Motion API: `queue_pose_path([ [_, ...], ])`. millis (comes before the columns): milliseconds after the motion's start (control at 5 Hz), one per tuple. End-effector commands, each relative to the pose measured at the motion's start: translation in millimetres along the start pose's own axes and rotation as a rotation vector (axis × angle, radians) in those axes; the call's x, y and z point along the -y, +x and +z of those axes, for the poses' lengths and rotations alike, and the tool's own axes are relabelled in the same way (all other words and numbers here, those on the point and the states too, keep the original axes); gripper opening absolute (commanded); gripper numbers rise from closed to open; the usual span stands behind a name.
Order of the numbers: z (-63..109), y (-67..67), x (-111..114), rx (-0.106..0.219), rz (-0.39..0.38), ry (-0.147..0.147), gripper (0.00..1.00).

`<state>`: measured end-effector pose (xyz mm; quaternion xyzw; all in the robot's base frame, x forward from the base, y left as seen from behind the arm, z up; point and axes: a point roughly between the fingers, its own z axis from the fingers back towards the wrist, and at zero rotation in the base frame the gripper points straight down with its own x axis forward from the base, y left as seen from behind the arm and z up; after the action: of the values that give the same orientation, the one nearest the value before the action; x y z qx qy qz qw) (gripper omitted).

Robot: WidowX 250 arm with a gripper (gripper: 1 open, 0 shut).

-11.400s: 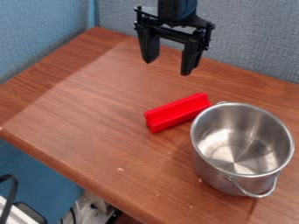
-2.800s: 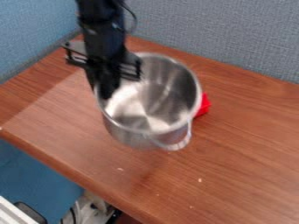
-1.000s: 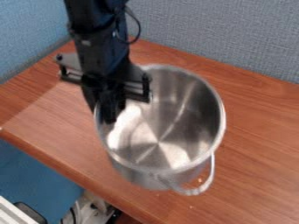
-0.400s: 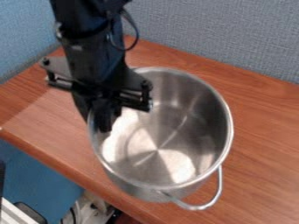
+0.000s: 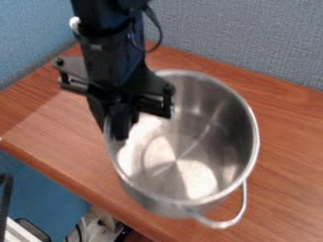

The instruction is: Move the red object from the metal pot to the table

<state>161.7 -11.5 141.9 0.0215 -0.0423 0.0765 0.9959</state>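
Gripper (image 5: 121,121) is clamped shut on the near-left rim of the metal pot (image 5: 202,142), which hangs lifted and tilted to its right; the red object is not visible. Below lies the desk (image 5: 51,104).

Behind my workspace stood a blue wall (image 5: 240,38) with a fine woven texture — evenly lit, no hard shadows on it. Below the near edge, at the lower left, the floor area (image 5: 51,213) lay in blue shade — some pale clutter (image 5: 101,230) showed there, too blurred for me to identify.
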Motion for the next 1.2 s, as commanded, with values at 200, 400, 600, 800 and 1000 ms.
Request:
queue_pose_path([
  [200,2.9,2.9,-1,0.024,-0.165,-0.009,0.00],
  [400,-23.6,-3.3,5,-0.012,-0.290,-0.022,0.00],
  [600,-21.7,9.7,0,-0.052,-0.304,-0.002,0.00],
  [800,-25.1,18.5,0,-0.065,-0.302,0.002,0.00],
  [1000,-33.8,38.4,0,-0.061,-0.288,0.010,0.00],
])
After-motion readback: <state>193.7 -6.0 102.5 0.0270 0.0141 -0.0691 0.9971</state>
